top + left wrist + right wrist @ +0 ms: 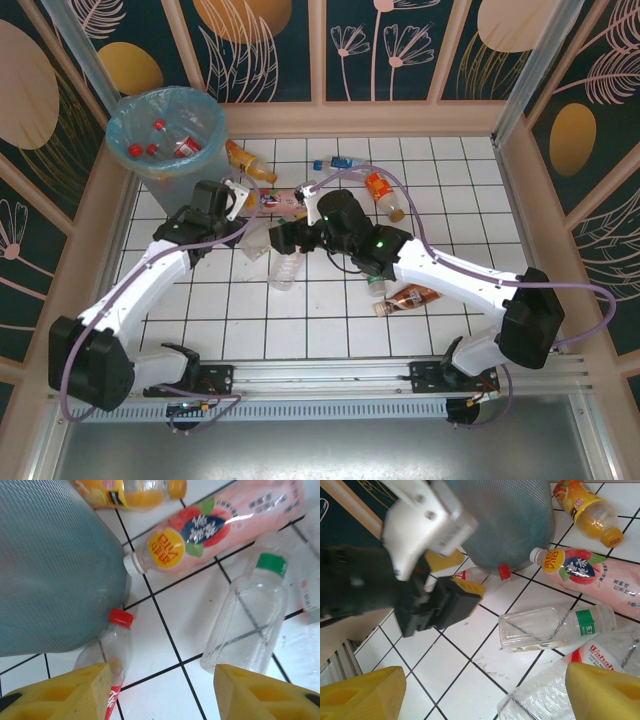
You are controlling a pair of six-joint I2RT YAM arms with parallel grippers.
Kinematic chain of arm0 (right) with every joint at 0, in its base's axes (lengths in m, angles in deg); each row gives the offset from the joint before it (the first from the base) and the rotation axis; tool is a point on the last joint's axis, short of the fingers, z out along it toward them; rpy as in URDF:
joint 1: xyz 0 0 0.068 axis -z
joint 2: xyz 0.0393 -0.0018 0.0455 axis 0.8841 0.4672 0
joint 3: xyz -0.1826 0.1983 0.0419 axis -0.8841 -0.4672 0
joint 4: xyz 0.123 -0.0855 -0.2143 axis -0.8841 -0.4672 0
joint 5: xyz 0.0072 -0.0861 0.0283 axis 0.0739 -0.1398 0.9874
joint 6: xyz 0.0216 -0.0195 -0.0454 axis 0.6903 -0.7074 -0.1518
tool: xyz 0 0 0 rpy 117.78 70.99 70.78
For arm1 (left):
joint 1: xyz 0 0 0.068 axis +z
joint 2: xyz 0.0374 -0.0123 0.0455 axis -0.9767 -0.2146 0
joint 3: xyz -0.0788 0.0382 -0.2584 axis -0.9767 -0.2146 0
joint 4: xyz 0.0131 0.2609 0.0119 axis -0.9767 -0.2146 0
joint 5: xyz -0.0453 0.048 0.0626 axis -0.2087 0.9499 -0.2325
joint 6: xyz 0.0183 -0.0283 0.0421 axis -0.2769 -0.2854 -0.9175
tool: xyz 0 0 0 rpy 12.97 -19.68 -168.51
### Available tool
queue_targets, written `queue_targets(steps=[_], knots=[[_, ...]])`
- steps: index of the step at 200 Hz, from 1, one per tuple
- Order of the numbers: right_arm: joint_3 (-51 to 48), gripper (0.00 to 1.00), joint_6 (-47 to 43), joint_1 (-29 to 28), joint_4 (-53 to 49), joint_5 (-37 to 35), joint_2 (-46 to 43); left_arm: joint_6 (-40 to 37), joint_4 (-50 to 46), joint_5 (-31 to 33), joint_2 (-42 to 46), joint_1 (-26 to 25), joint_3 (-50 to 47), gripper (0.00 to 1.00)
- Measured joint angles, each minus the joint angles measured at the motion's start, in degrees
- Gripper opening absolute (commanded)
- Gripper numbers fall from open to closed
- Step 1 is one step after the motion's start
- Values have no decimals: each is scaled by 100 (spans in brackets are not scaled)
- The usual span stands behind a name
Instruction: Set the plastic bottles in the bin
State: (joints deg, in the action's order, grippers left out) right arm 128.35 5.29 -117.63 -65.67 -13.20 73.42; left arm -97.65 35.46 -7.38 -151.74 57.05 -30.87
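The left gripper is spread open, with nothing between its fingers, just beside the bin at the far left of the table. A red-capped bottle lies against the bin wall, partly hidden by one finger. A clear green-capped bottle lies near the other finger. The right gripper is also wide apart, above a crushed bottle labelled "Wahaha". From above, the bottles inside the bin can be seen.

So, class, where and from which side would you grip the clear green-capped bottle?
Probably mid-body on the green-capped bottle, from straight above, across its width: it lies on its side, and its body is straighter than the neck.
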Motion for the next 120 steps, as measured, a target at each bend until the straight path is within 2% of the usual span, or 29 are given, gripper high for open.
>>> queue_targets(steps=[61,120], knots=[[-289,84,22,0,15,-44,-444,39,494,796,-1134,2,-2,62],[-439,83,46,0,52,-42,-590,15,874,1134,-1871,254,170,57]])
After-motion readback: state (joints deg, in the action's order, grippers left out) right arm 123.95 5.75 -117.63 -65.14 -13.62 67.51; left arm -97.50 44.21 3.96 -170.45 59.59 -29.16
